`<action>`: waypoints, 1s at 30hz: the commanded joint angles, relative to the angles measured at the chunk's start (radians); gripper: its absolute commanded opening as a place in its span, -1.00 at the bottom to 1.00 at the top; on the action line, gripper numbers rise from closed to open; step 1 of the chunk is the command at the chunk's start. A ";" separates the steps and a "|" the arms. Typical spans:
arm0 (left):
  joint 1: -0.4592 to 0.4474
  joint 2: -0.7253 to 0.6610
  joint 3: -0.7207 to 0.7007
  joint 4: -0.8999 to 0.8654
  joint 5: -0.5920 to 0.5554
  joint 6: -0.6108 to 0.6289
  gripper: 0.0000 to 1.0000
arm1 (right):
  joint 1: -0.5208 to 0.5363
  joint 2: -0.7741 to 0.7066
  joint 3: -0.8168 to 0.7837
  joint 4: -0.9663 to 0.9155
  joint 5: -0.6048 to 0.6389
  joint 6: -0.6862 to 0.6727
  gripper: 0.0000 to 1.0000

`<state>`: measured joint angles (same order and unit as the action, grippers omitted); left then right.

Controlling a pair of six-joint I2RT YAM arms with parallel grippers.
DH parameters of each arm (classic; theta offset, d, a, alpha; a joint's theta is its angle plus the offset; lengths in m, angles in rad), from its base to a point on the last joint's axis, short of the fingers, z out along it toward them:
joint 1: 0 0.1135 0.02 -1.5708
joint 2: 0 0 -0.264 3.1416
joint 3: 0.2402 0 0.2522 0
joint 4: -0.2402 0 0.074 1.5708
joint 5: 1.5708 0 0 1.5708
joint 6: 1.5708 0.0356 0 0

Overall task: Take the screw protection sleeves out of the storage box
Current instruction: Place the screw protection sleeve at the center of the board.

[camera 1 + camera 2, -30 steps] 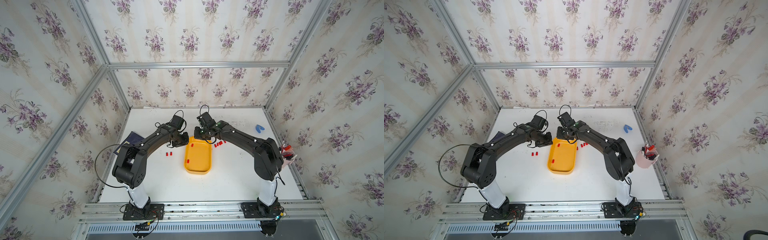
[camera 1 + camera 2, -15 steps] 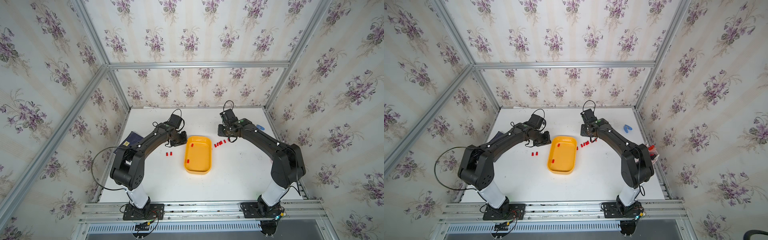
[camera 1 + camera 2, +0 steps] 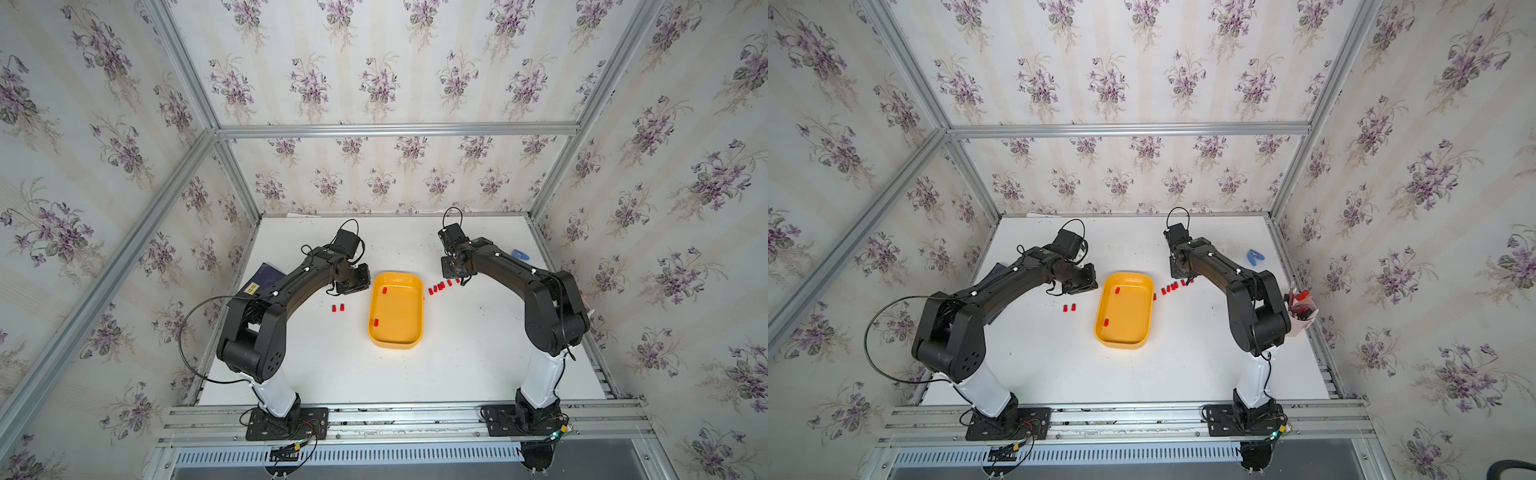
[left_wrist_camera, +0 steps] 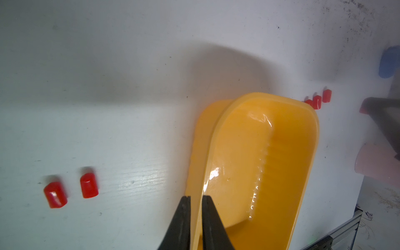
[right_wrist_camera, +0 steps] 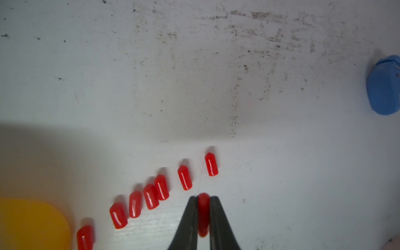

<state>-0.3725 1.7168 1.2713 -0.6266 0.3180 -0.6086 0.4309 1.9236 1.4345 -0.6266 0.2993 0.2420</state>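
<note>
Counted twelve screw protection sleeves (image 5: 150, 196) across the views, all bright red. Saw two of them lying inside the storage box (image 3: 399, 307), the single yellow-orange tray at the middle of the white table (image 3: 332, 365): one toward the 12 o'clock end, one against the wall near 8 o'clock. Found a pair of sleeves (image 3: 338, 307) on the table just off the box's 9 o'clock side, lying side by side without touching. Counted seven more in a slanting row of sleeves (image 5: 135, 204) off the box's 2 o'clock corner, the middle ones crowded together, the outer ones apart. Noted the twelfth, the held sleeve (image 5: 203, 216), pinched between the closed fingers of the right gripper (image 5: 203, 198), just beside the far end of that row. Found the left gripper (image 4: 196, 198) empty, hovering above the table just off the box's thin rim near 10 o'clock. Counted one blue clip (image 3: 519, 254) well out at the box's 2 o'clock, one dark blue booklet (image 3: 268, 276) between 9 and 10 o'clock, and one pale pink cup (image 3: 1306, 322) of red-capped pens at 3 o'clock. Spotted one yellow label (image 3: 252, 289) on the booklet, with print too small to read.
</note>
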 commanded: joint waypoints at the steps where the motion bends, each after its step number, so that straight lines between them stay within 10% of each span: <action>1: 0.003 0.006 0.002 -0.013 -0.007 0.013 -0.67 | -0.001 0.035 0.028 0.010 0.025 -0.067 -0.71; 30: 0.007 0.027 0.012 -0.013 -0.012 0.004 -0.67 | 0.000 0.128 -0.016 0.065 0.052 -0.107 -0.53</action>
<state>-0.3660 1.7424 1.2743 -0.6334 0.3138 -0.6090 0.4309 2.0647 1.4185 -0.5682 0.3313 0.1333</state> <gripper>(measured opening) 0.164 0.231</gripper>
